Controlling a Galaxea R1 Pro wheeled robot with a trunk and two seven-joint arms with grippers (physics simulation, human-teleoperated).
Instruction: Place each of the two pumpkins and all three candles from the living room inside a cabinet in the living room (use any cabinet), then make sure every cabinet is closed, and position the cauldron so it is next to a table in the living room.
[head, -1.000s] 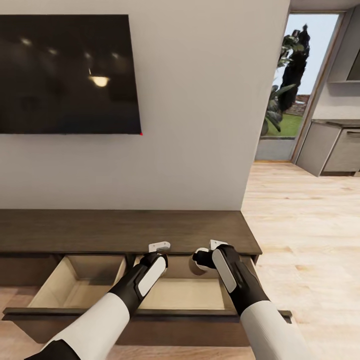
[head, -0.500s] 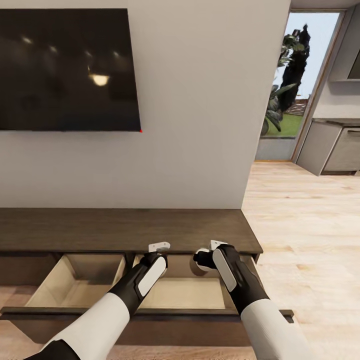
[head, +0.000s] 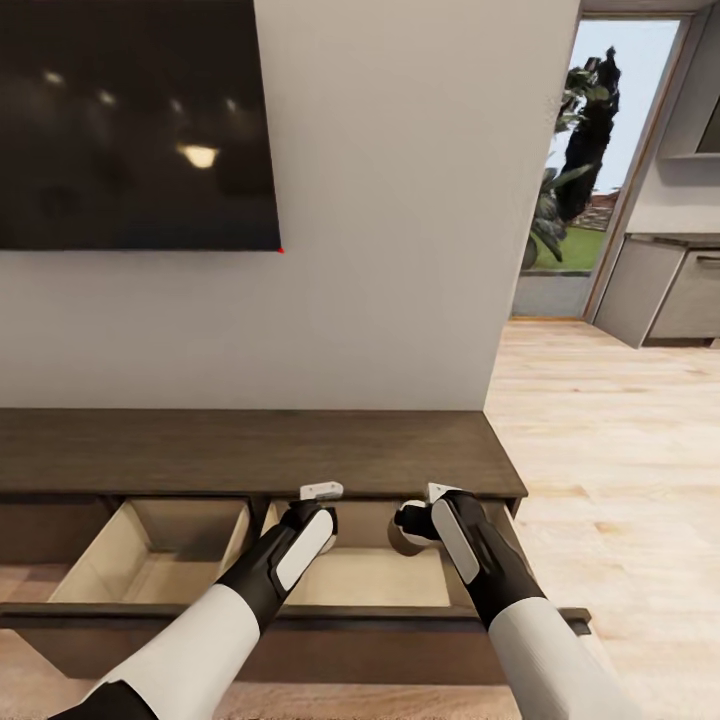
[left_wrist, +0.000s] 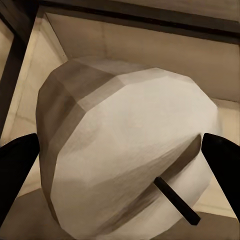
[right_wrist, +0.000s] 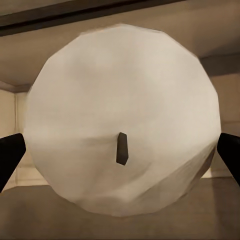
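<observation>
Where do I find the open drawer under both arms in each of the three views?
Head view: the drawer is at bottom centre, its pale inside under both arms.
Left wrist view: its pale walls lie behind the left candle.
Right wrist view: its pale inside lies behind the right candle.
Shared landmark: the dark cabinet edge above the drawer's back wall.

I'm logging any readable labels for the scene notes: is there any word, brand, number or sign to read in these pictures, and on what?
None: no text can be read on the dark wall screen, the cabinet, the two candles or the arms.
</observation>
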